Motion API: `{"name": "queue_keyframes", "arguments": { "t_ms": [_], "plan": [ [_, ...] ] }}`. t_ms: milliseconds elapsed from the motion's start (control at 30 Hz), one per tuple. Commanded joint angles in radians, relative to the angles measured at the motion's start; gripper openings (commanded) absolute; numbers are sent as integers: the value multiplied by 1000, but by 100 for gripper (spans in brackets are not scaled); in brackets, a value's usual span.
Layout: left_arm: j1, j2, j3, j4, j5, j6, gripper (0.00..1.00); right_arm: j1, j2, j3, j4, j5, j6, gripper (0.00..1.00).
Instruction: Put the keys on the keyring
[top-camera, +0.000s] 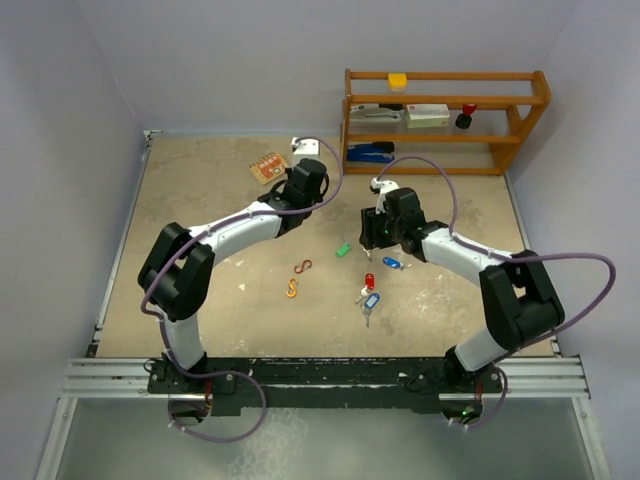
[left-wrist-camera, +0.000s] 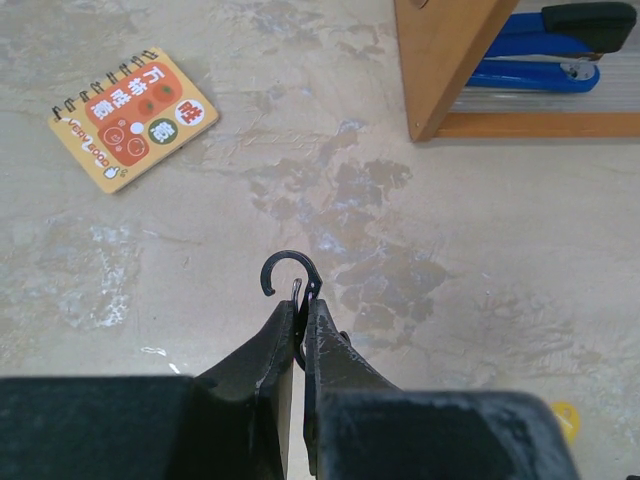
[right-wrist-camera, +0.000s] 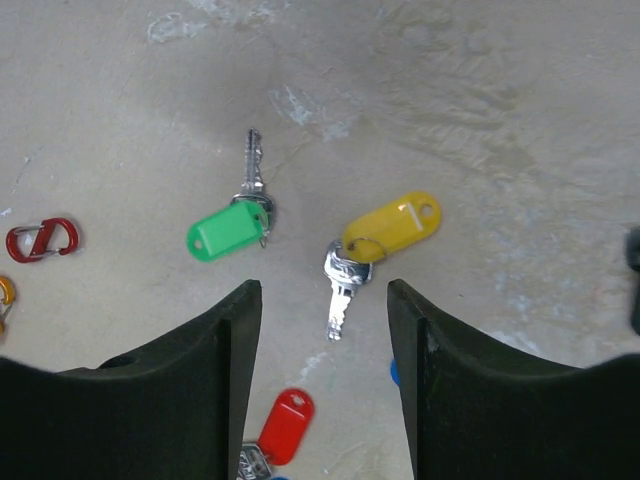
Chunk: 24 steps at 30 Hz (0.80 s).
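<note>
My left gripper (left-wrist-camera: 302, 305) is shut on a black hook-shaped keyring clip (left-wrist-camera: 290, 265), whose open hook sticks out past the fingertips above the table. In the top view that gripper (top-camera: 300, 172) is at the back of the table. My right gripper (right-wrist-camera: 322, 288) is open and hangs over the keys. A silver key with a yellow tag (right-wrist-camera: 392, 228) lies between and just beyond its fingers. A green-tagged key (right-wrist-camera: 228, 232) lies to the left, and a red-tagged one (right-wrist-camera: 285, 425) sits near the left finger. Blue-tagged keys (top-camera: 370, 300) lie nearer the arm bases.
A red S-shaped clip (right-wrist-camera: 42, 240) and an orange one (top-camera: 292, 289) lie left of the keys. An orange spiral notebook (left-wrist-camera: 132, 118) lies at the back. A wooden shelf (top-camera: 445, 120) with a blue stapler (left-wrist-camera: 560, 50) stands back right.
</note>
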<state>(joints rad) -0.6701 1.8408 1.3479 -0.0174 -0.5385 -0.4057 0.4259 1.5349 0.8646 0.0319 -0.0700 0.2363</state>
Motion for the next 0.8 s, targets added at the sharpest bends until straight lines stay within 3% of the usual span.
{"name": "queue_keyframes", "arguments": {
  "t_ms": [0,333,767],
  "plan": [
    [-6,-43,-14,7,-43,25,0,28,38,75,16,-50,10,54],
    [-5,-61,-20,4,-46,26,0,56,118,83,66,-72,26,35],
    [-5,-58,-21,-1,-60,34,0,70,190,105,83,-79,28,33]
  ]
}}
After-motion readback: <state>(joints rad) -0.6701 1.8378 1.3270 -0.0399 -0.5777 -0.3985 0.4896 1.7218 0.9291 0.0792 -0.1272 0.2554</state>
